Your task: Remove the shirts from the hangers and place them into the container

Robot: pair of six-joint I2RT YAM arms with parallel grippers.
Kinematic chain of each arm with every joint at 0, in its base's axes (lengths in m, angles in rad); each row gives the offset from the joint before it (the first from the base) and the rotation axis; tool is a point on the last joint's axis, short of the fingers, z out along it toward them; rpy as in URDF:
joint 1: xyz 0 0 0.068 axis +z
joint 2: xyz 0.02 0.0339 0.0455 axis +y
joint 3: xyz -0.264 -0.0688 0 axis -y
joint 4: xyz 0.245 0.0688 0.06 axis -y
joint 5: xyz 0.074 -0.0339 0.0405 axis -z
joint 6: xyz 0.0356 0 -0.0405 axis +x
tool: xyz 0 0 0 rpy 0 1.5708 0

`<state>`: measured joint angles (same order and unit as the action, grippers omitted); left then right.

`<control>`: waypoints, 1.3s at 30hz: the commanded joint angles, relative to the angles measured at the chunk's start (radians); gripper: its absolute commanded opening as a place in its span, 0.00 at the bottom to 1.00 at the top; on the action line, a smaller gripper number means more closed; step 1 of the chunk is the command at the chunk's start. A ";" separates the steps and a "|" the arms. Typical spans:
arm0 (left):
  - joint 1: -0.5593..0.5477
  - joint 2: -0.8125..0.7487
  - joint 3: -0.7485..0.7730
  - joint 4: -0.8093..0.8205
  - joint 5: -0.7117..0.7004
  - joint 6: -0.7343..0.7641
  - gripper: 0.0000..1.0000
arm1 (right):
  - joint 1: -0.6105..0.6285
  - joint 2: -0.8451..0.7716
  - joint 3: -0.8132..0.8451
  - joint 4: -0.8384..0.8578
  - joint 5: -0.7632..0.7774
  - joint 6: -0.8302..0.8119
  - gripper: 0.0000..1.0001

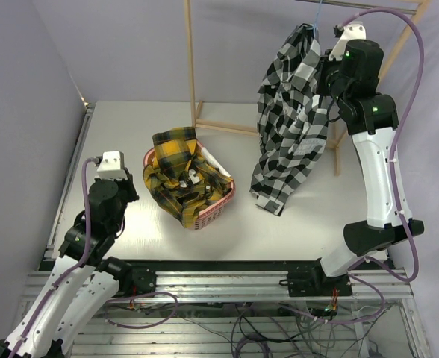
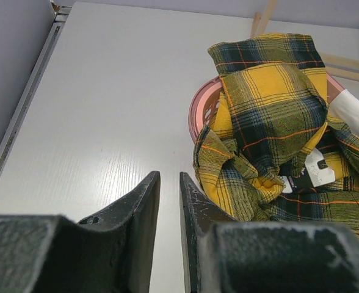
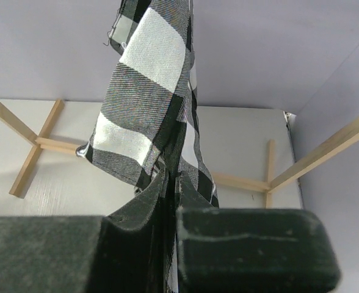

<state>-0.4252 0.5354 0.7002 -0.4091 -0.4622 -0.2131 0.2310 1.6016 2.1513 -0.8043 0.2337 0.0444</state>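
Note:
A black-and-white checked shirt hangs from a thin light-blue hanger at the top of the wooden rack. My right gripper is raised beside the shirt's upper edge. In the right wrist view the gripper is shut on a fold of this shirt. A yellow-and-black plaid shirt lies bunched in the pink-red container, spilling over its rim. My left gripper is held well above the table, left of the container. Its jaws stand a narrow gap apart with only table between them, close to the yellow shirt and the container.
The pale wooden rack stands at the back of the table, with its foot bars on the surface and a slanted post on the right. A white object pokes out of the container. Purple walls close in the left side and the back.

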 commanded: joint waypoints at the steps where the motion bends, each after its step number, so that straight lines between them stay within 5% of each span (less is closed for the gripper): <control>1: 0.005 -0.008 0.018 0.019 0.010 0.009 0.30 | -0.013 -0.026 -0.004 0.093 -0.035 -0.023 0.00; 9: 0.004 -0.020 0.023 0.027 0.011 -0.001 0.35 | -0.013 -0.060 0.052 0.179 -0.060 -0.054 0.00; 15: 0.004 -0.006 0.013 0.060 0.047 -0.066 0.70 | -0.014 -0.081 0.075 0.212 -0.078 -0.067 0.00; 25: 0.005 -0.038 0.007 0.072 0.195 -0.018 0.49 | -0.014 -0.099 0.036 0.283 -0.080 -0.077 0.00; 32: 0.004 -0.032 -0.001 0.079 0.224 0.009 0.51 | -0.014 -0.097 0.010 0.255 -0.076 -0.059 0.00; 33: 0.005 -0.029 0.001 0.078 0.225 0.010 0.52 | -0.014 -0.104 -0.002 0.251 -0.075 -0.058 0.04; 36: 0.005 -0.016 0.004 0.075 0.225 0.015 0.52 | -0.014 -0.127 -0.064 0.237 -0.064 -0.061 0.38; 39: 0.004 -0.014 0.004 0.073 0.230 0.017 0.51 | -0.015 -0.148 -0.110 0.215 -0.042 -0.059 0.51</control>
<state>-0.4252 0.5156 0.7002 -0.3679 -0.2646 -0.2134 0.2234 1.4937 2.0865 -0.5842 0.1692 -0.0147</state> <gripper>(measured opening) 0.514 0.454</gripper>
